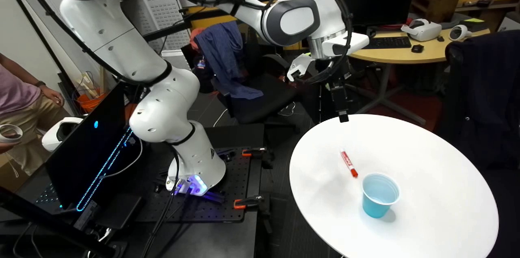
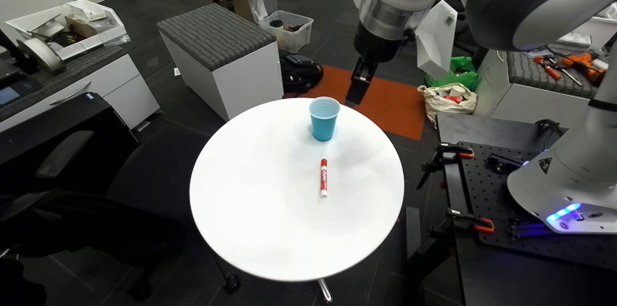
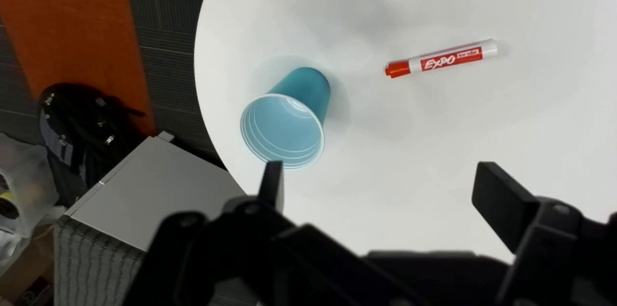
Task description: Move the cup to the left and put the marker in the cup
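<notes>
arm (image 1: 130,53): bent, base (image 1: 199,164) beside the table (image 1: 321,217) | wrist (image 1: 323,46): higher than the table | pincer (image 3: 378,173): pointing down, jaws wide apart

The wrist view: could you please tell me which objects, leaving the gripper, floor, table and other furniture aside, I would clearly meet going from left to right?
Black backpack → light-blue cup → red-and-white marker.

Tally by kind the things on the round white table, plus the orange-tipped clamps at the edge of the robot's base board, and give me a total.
Cup: 1 (light blue, upright)
Marker: 1 (red and white, lying on its side)
Orange-tipped clamps: 2 (both visible in both exterior views)
Total: 4
</notes>
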